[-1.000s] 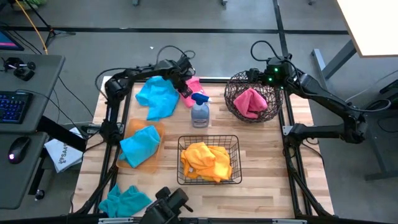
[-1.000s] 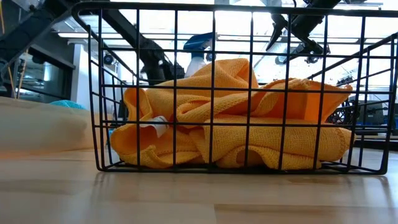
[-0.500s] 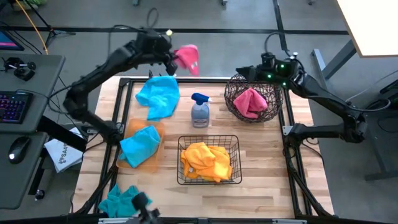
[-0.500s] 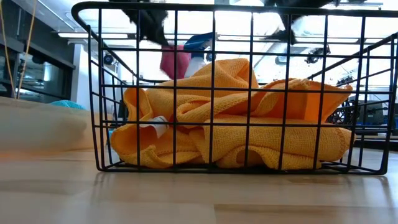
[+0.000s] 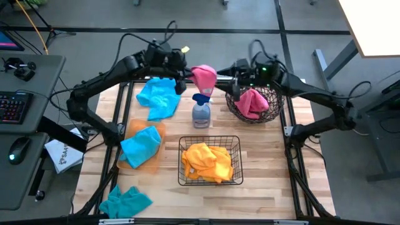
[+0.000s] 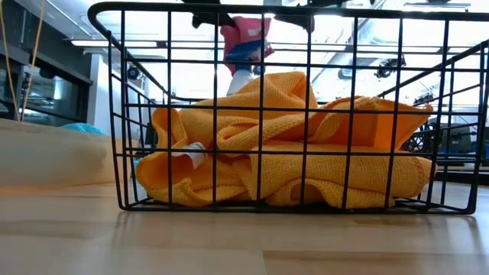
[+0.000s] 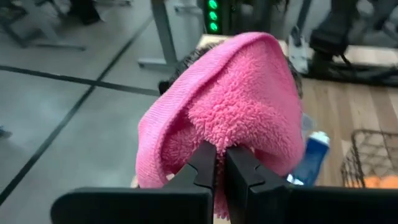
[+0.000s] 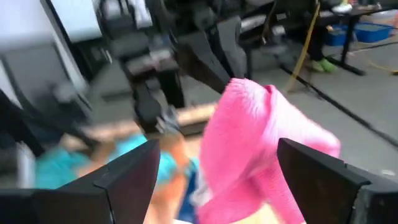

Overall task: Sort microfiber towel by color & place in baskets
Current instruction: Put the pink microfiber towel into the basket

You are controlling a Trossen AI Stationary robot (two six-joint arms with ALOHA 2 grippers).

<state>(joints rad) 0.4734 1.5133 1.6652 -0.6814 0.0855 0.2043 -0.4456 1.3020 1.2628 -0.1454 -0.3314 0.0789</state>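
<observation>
A pink microfiber towel (image 5: 203, 77) hangs in the air above the grey spray bottle (image 5: 200, 112), clamped between the closed fingers of my left gripper (image 7: 221, 163), while my right gripper (image 5: 237, 74) moves in just beside it with its fingers spread wide, near the rim of the dark round wire basket (image 5: 270, 112). From the right wrist view the scene is smeared by motion, so I cannot say whether the right fingers (image 8: 127, 171) touch the cloth. From table height the black rectangular wire basket (image 6: 107, 114) blocks most of my sight; only the hanging pink towel (image 6: 248, 34) and part of the bottle (image 6: 243, 75) show over the heap inside it. That basket holds crumpled orange towels (image 5: 208, 160) and sits at the table's middle front. The round basket holds a second pink towel (image 5: 251, 102). The flat translucent orange tray (image 5: 157, 128) on the left carries one teal-blue towel (image 5: 141, 145). Another teal-blue towel (image 5: 160, 97) lies loose on the wooden table (image 5: 262, 162) behind the tray, under the left arm, and a third (image 5: 125, 201) lies at the front left corner, partly over the table's edge. The bottle stands between the loose teal towel and the round basket.
</observation>
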